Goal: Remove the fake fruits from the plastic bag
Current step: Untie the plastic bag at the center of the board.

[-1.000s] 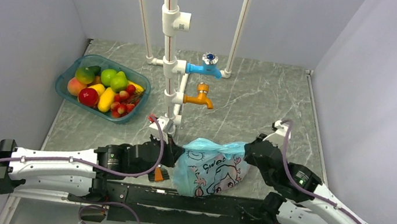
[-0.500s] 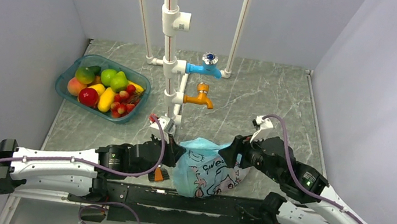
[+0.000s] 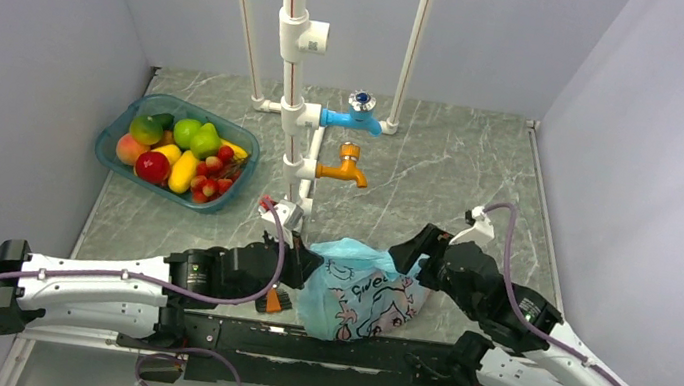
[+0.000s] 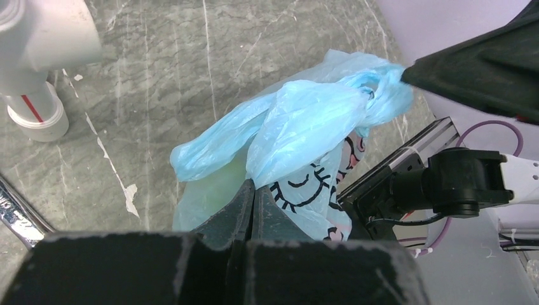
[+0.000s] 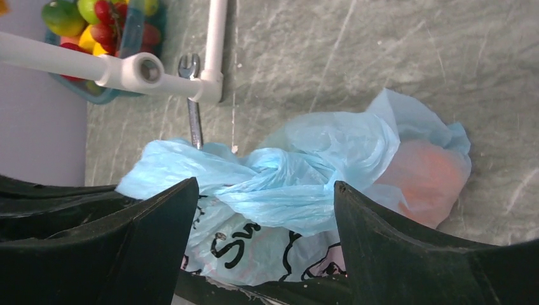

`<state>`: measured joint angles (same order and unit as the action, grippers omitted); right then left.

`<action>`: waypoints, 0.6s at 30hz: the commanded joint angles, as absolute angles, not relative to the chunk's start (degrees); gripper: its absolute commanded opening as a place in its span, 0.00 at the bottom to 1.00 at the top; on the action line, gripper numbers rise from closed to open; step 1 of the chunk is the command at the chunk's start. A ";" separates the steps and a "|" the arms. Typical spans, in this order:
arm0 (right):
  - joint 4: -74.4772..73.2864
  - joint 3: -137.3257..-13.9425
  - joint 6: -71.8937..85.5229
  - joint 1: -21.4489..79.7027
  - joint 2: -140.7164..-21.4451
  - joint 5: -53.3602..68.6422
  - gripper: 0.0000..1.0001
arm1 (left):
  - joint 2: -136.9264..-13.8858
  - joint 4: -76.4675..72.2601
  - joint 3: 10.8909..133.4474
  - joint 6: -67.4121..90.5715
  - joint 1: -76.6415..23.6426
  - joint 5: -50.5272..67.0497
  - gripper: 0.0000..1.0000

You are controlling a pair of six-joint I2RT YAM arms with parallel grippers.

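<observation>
The light-blue plastic bag [image 3: 359, 291] with dark cartoon print lies at the table's near edge, its handles knotted on top. My left gripper [image 3: 303, 260] is shut on a fold at the bag's [image 4: 305, 121] left side; the left gripper's [image 4: 254, 184] jaws press together on the plastic. My right gripper [image 3: 413, 254] hovers open at the bag's upper right. In the right wrist view the right gripper [image 5: 266, 184] straddles the knot of the bag [image 5: 286, 178] without touching it. An orange fruit [image 5: 423, 175] and a green one [image 4: 216, 190] show through the plastic.
A teal basket [image 3: 113, 143] of other fruits stands at the back left. A white pipe stand [image 3: 291, 95] with a blue tap [image 3: 353, 119] and an orange tap [image 3: 343, 168] rises behind the bag. A wrench [image 5: 192, 114] lies by the pipe foot.
My right gripper has opened and let go of the bag's top, then drawn slightly back to the right. The left gripper keeps its hold; the bag has barely shifted.
</observation>
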<state>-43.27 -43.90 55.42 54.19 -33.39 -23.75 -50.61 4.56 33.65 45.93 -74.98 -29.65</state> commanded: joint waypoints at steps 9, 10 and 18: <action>-49.85 -45.24 53.90 54.36 -31.70 -21.45 0.82 | -50.34 5.48 36.35 43.86 -74.97 -29.63 0.00; -48.88 -44.85 52.64 54.32 -31.99 -19.69 0.82 | -50.31 5.70 36.31 43.97 -74.97 -29.69 0.00; -39.93 -41.17 52.73 54.37 -33.22 -14.57 0.80 | -49.77 5.03 36.09 44.22 -74.97 -28.81 0.00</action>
<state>-46.30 -42.59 52.71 54.19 -34.04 -15.79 -50.70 5.50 34.85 44.66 -74.98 -29.61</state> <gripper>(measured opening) 0.809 0.010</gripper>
